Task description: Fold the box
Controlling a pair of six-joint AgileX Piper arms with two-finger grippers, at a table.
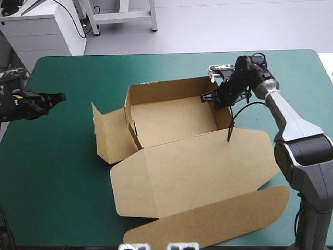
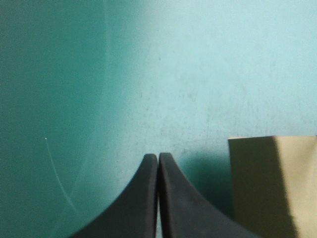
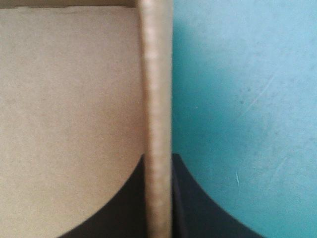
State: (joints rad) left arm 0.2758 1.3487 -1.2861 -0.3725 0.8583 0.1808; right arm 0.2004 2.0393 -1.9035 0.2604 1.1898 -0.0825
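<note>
The teal-green cover carries the brown box at its middle. The box is an open tray with its far and right walls raised. Its lid lies flat on the box's near side, and a side flap stands loose on the box's left. The right gripper pinches the box's right wall, one black finger inside the tray and one outside. The left gripper hangs well left of the box, its fingers pressed together on nothing.

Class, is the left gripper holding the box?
No, the left gripper is shut on nothing, over bare cover, apart from the box.
</note>
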